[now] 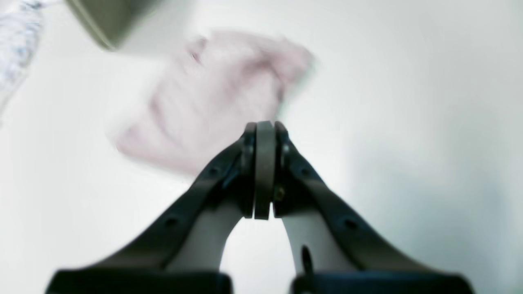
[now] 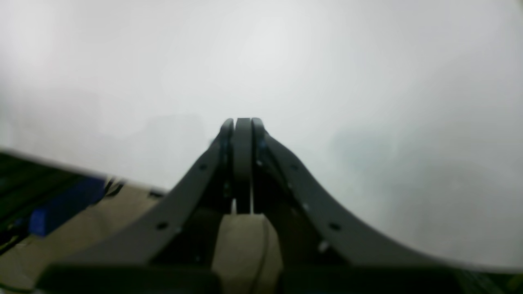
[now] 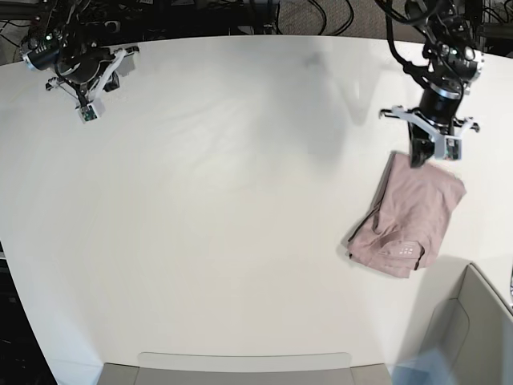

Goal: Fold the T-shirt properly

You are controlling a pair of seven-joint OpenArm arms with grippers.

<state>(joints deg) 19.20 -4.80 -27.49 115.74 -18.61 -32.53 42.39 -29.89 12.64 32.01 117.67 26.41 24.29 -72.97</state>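
Note:
The T-shirt lies on the white table as a compact, dusty pink folded bundle near the right side. My left gripper hangs high above its far edge, shut, with nothing between its fingers. The left wrist view shows the same T-shirt blurred beyond the closed tips of the left gripper, apart from them. My right gripper is far off at the table's back left corner. In its own view the right gripper is shut and empty over bare white table.
A grey open box stands at the front right corner, close to the T-shirt. A pale tray edge runs along the front. Cables crowd the area behind the table's back edge.

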